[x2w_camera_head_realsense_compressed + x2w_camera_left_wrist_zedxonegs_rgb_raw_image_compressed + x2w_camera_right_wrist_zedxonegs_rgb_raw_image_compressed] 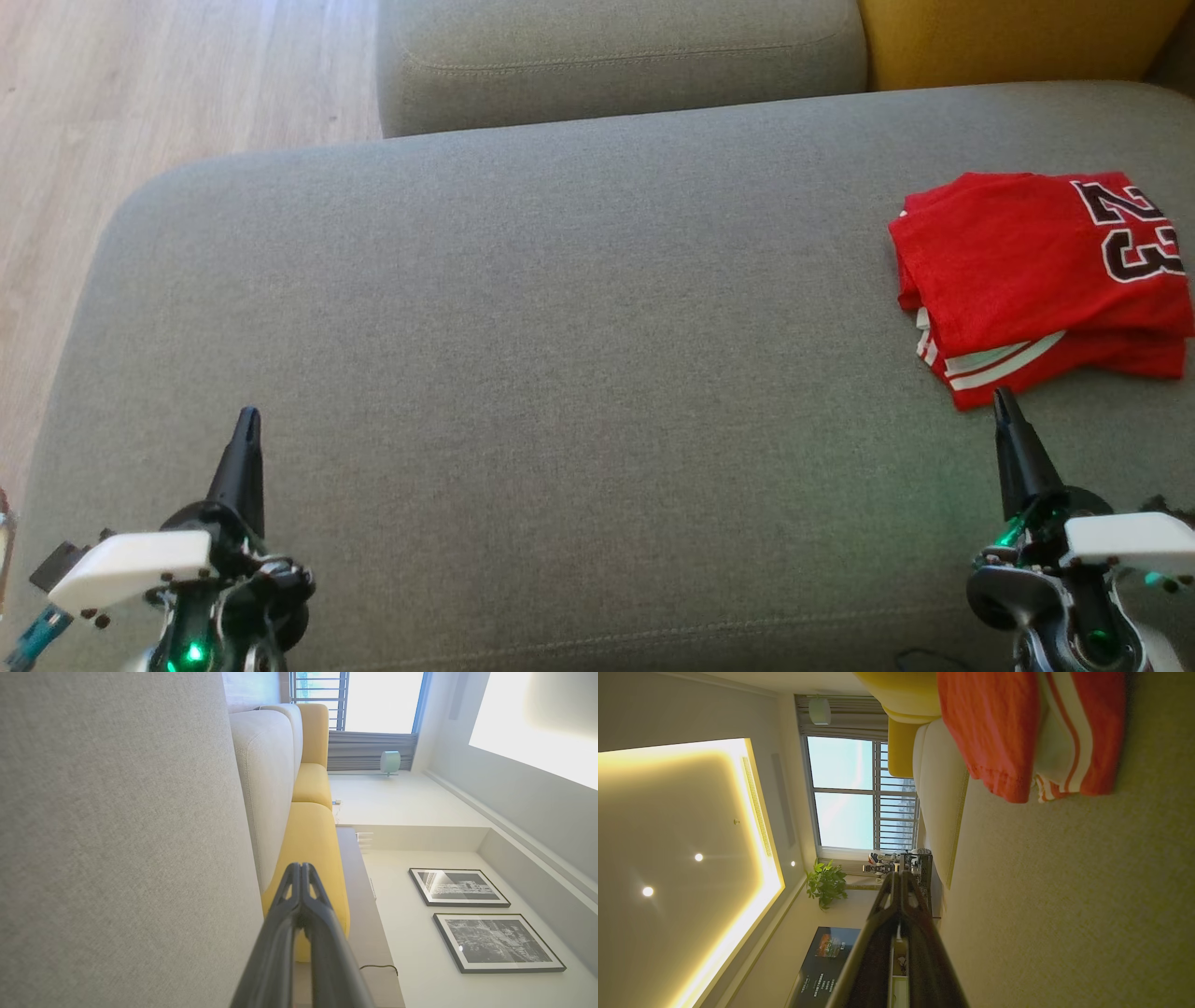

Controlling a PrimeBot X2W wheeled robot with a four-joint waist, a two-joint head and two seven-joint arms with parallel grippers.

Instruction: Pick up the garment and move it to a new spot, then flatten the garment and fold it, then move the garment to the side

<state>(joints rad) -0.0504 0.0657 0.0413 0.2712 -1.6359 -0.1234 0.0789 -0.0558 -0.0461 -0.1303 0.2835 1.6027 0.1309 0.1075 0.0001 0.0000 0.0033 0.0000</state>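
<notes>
A broad grey sofa cushion point(560, 373) stretches before me, with wooden floor point(140, 93) past its left end and a yellow cushion point(1008, 37) behind its far right corner. The red jersey point(1018, 261) lies folded at the cushion's right end, a dark "23" on its top layer and white stripes along its near edge. My right gripper point(1004, 401) has its fingers pressed together and holds nothing. Its tip is just beside the jersey's near edge, though I cannot tell whether it touches. My left gripper point(247, 420), also pinched closed and holding nothing, is over the bare cushion well apart from the jersey.
</notes>
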